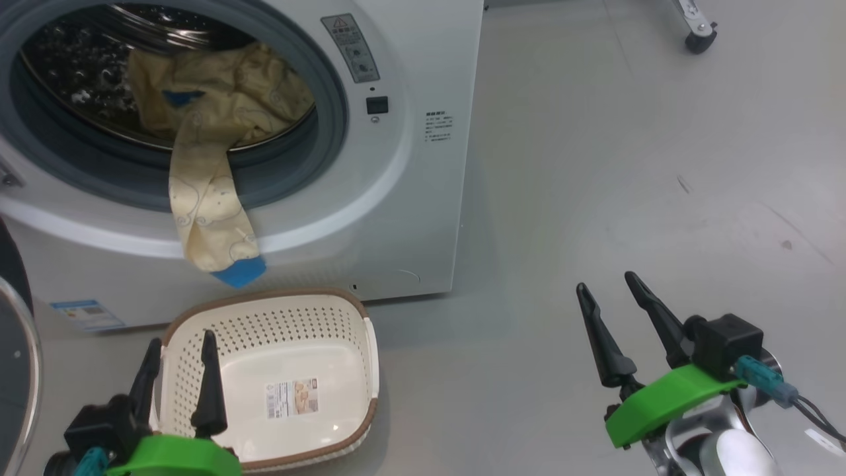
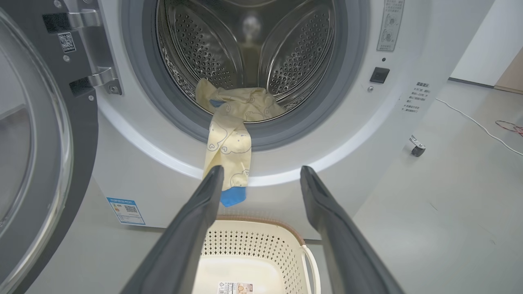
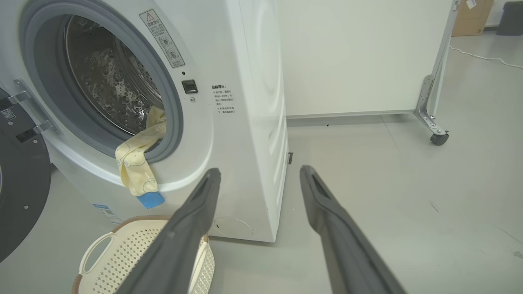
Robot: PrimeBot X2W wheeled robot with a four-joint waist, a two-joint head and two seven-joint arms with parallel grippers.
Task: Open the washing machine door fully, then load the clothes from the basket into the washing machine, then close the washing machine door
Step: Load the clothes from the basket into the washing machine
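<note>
washing machine (image 1: 410,198), upper left of the head view: smooth white front, round opening, grey rubber gasket (image 1: 330,112), perforated steel drum (image 1: 79,59) behind it. door (image 2: 81,155) stands swung open at the left edge of the left wrist view: glossy black rim, clear bulging glass, metal hinge brackets.

clothes (image 1: 225,92): soft crumpled cream-yellow cloth with faint line print, bunched at the drum's mouth. one long strip hangs out over the gasket and down the white front, ending in a bright blue cuff just above the basket's back rim.

basket (image 1: 264,295): lower left of the head view, on the floor just in front of the machine. rectangular cream plastic, rounded corners, rows of holes in the walls, brown woven-look rim, paper label on its bare bottom.

left gripper (image 1: 183,338): lower left, over the basket's left side, two tapered dark fingers spread wide, nothing between them.

right gripper (image 1: 605,281): lower right, above bare grey floor (image 1: 628,132), well apart from the machine, jaws wide, holding nothing.
</note>
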